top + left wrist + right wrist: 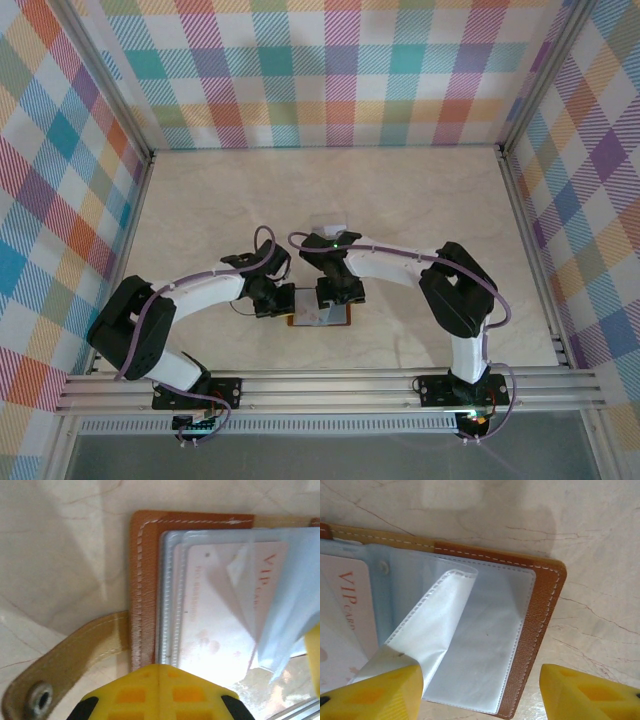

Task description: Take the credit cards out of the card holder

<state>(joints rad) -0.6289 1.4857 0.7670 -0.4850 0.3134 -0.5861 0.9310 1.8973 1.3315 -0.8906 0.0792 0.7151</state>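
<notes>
Pressing together with no gap, the left jaws sit over the near edge of the card holder (142,580), which lies open on the desk (420,200) between both arms, its snap strap (65,665) splayed leftward. A pale credit card (220,615) marked VIP lies inside a clear sleeve (172,580). Further right, a loose sleeve flap (435,615) leans against one finger of the released, wide-apart right jaws.

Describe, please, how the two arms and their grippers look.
Both the left arm and right arm have white shells with black joints and black base plates, and a lilac cable loops along each. The left gripper and right gripper have yellow fingers moulded with square recesses.
</notes>
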